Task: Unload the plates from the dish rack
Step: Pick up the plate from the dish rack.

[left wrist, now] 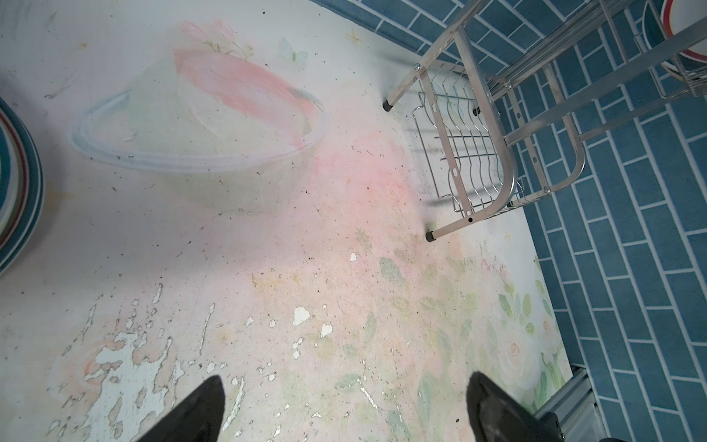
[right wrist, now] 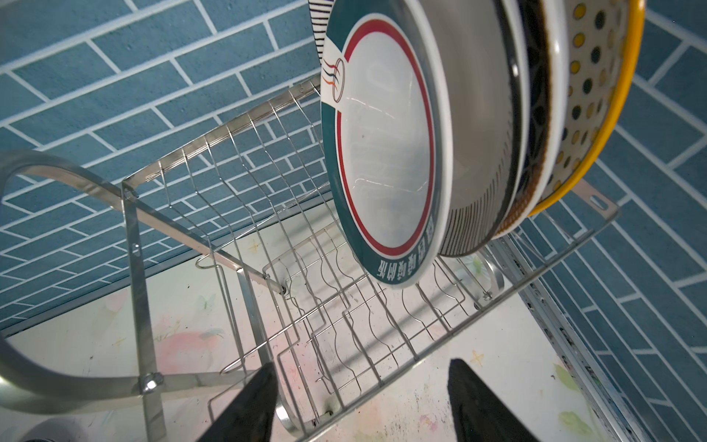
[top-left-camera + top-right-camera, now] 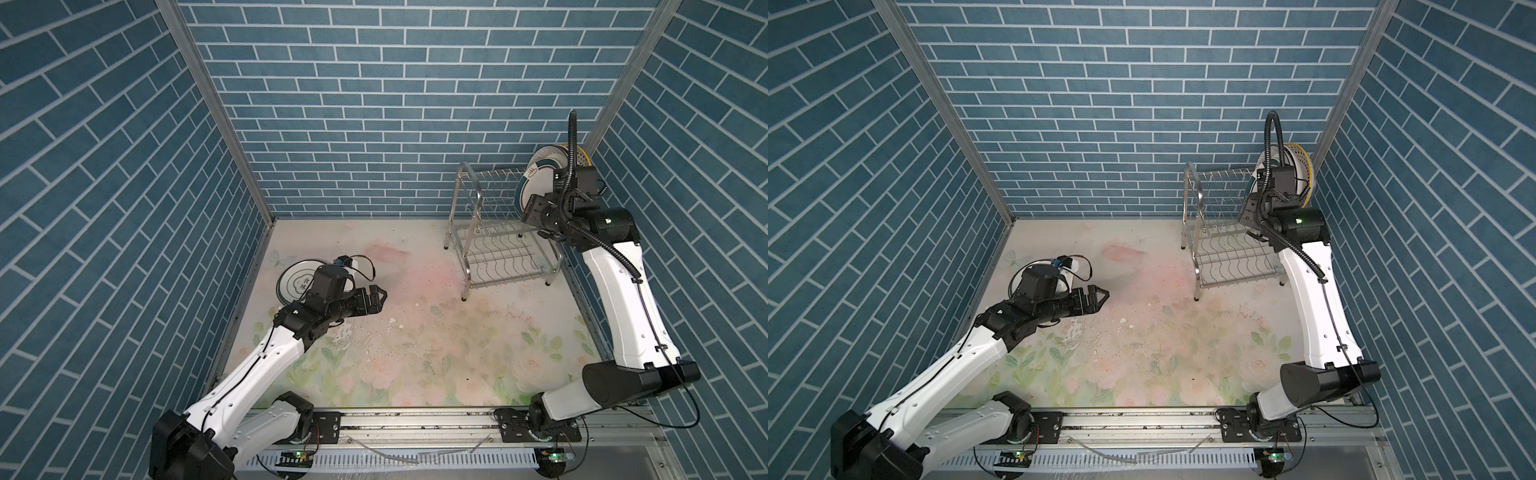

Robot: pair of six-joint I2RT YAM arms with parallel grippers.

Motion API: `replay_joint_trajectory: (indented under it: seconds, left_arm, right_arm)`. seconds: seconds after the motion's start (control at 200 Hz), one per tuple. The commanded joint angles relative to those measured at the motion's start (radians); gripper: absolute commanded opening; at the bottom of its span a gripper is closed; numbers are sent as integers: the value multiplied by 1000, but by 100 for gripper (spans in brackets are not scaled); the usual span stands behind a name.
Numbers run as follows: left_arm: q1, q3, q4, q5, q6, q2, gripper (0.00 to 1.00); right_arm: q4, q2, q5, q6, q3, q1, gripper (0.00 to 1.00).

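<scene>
Currently, round white patterned plates [image 2: 386, 153] are stood upright in the upper tier of the shiny steel wire dish rack [image 2: 132, 245], while teal-rimmed plates [image 3: 291, 282] are stacked flat on the floral table [image 3: 415, 353]. The left gripper [image 3: 380, 300] and right gripper [image 2: 362, 363] are both spread, nothing pinched, the right one held near the racked plates.

Blue brick-pattern walls [image 3: 374, 104] enclose a worn floral tabletop [image 3: 415, 332]
</scene>
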Motion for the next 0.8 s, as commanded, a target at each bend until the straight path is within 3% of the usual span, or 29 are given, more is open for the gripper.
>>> replay_joint_trajectory:
  seconds: [0.0,0.79]
  left_arm:
    - [-5,-6,9,0,6,-11,99]
    - [-7,11,11,10,23,-19,99]
  right_arm:
    - [37,10,-7,22,15,-16,70]
    - [105,101,-9,16,13,-69,66]
